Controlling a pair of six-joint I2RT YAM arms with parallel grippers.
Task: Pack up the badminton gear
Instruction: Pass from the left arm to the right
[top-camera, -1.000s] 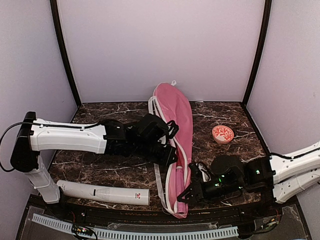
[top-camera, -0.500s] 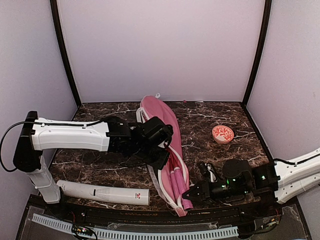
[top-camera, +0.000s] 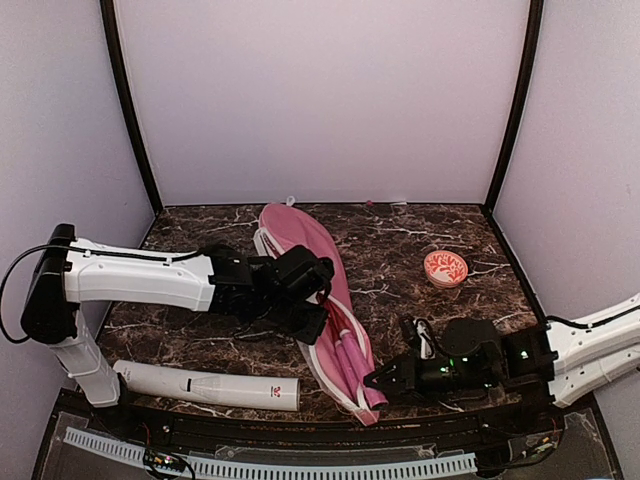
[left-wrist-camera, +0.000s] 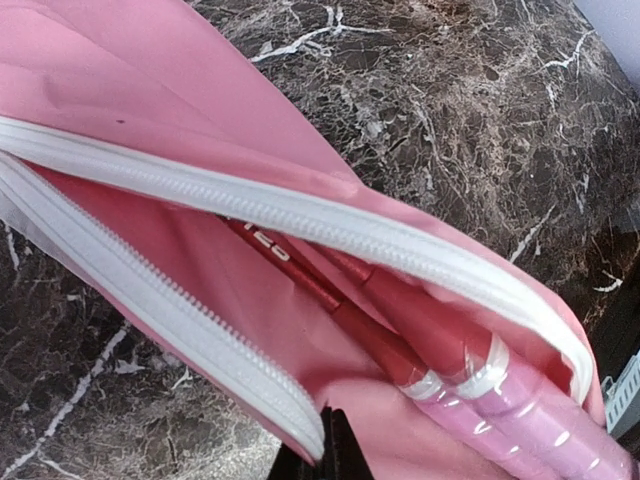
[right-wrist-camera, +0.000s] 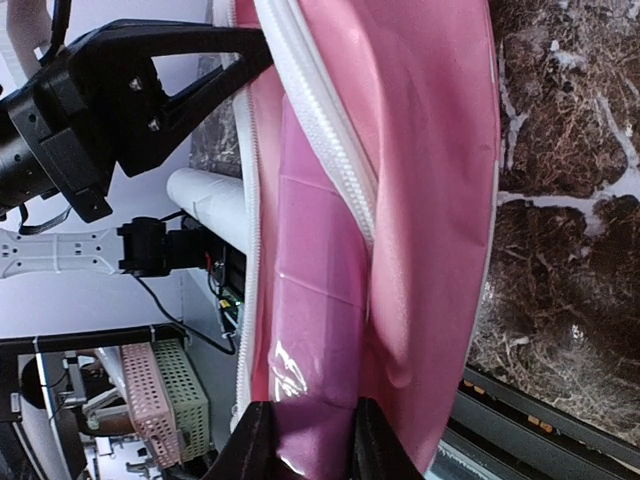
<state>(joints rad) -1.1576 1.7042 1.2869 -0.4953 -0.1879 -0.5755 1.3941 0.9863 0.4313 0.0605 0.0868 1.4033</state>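
Top view: the pink bag lies slantwise on the marbled worktop, wide end toward the back wall, narrow end near the front edge. The left hand is clenched on the bag's left edge at mid-length. The right hand meets the narrow end. The white tube lies flat by the front edge, left of the bag and apart from it. A small round red-patterned disc rests to the right.

Left wrist view: the white zipper gapes, and two rackets lie side by side inside.

Right wrist view: the right hand's fingers grasp a glossy pink racket handle at the bag's mouth.
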